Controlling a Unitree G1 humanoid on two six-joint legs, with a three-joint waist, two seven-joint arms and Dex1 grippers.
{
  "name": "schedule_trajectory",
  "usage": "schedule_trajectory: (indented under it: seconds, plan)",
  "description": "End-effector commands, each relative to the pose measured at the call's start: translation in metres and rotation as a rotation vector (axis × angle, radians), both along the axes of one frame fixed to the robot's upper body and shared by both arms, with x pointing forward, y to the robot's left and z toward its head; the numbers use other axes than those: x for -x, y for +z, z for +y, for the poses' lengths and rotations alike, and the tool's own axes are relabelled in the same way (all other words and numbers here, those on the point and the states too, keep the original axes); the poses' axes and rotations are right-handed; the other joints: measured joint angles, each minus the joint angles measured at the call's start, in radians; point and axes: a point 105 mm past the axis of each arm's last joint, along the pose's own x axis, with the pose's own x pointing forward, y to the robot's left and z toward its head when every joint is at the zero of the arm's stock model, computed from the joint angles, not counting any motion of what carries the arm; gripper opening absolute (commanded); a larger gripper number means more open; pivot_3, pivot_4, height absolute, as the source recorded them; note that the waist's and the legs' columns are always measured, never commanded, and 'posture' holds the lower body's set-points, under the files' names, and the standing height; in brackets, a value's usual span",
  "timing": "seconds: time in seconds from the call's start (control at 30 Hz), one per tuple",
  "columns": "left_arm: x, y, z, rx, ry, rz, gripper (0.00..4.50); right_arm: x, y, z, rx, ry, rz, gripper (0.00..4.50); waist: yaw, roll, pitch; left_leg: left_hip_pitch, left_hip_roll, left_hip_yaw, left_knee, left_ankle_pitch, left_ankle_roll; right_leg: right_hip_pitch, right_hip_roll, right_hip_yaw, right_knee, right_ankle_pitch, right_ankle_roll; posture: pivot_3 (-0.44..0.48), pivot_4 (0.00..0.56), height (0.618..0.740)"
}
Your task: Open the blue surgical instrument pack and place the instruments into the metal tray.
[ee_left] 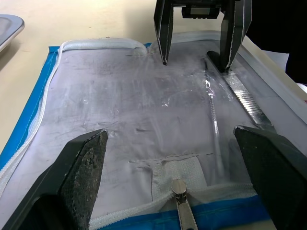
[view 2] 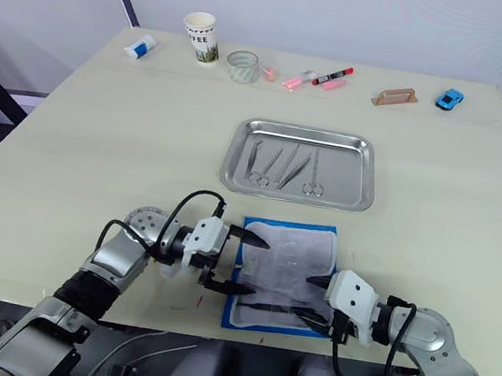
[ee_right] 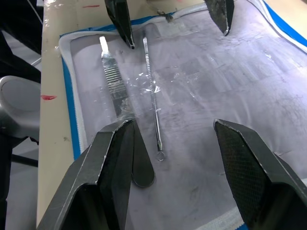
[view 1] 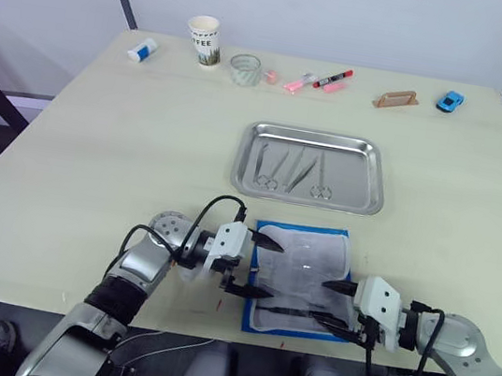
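Blue surgical instrument pack [view 1: 299, 280] lies opened flat at the near edge of the table [view 1: 96, 146], its whitish clear insert facing up inside a blue border, just near of the metal tray [view 1: 312, 167]. The tray sits at the table's centre and holds 5 slim silvery instruments [view 1: 293, 171] laid side by side, ring handles toward the near rim. 2 further tools remain on the insert near its near edge: a flat ridged-handled tool [ee_right: 112, 74] and a thin wire-like probe [ee_right: 153, 96] with a small loop at one end, lying side by side.

Left gripper [view 1: 256, 265] is at the pack's left edge, fingers spread wide over the insert and gripping nothing. Right gripper [view 1: 339, 307] is at the pack's near right corner, fingers only part open and empty, its tips just above the insert beside the ridged tool. The 2 grippers face each other across the pack.

Along the far edge, from left to right: a small white bottle [view 1: 142, 50], a paper cup [view 1: 203, 40], a clear glass [view 1: 245, 69], pink and red markers [view 1: 319, 81], a tan block [view 1: 396, 99] and a blue toy car [view 1: 450, 101].
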Motion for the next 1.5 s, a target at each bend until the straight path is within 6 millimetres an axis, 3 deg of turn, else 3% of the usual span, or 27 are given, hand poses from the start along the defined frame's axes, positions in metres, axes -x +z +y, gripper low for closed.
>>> schedule_trajectory:
  seconds: [0.03,0.67,1.5]
  plan:
    - [0.0084,-0.0273,0.0115,-0.074,0.029,0.111,4.50,-0.0038,0.0003,-0.0032,-0.003,-0.024,-0.011,2.95,0.000,0.000,0.000,0.000,0.000,0.000,0.000,0.000,0.000,0.000,0.000,0.000,0.000,0.000,0.000,0.000,0.150,0.740]
    - [0.0095,-0.0276,0.0115,-0.070,0.035,0.109,4.50,-0.0070,0.0056,-0.0045,-0.085,-0.025,0.031,2.95,0.000,0.000,0.000,0.001,0.000,0.000,0.000,0.000,0.000,0.001,0.000,0.001,0.002,0.000,0.000,0.000,0.150,0.740]
    - [0.0080,-0.0273,0.0097,-0.069,0.042,0.104,4.50,-0.0088,-0.0009,-0.0053,0.040,0.032,-0.017,2.95,0.001,0.000,-0.001,0.004,0.000,0.002,0.001,0.000,0.000,0.001,0.000,0.003,0.004,0.000,0.000,0.000,0.150,0.740]
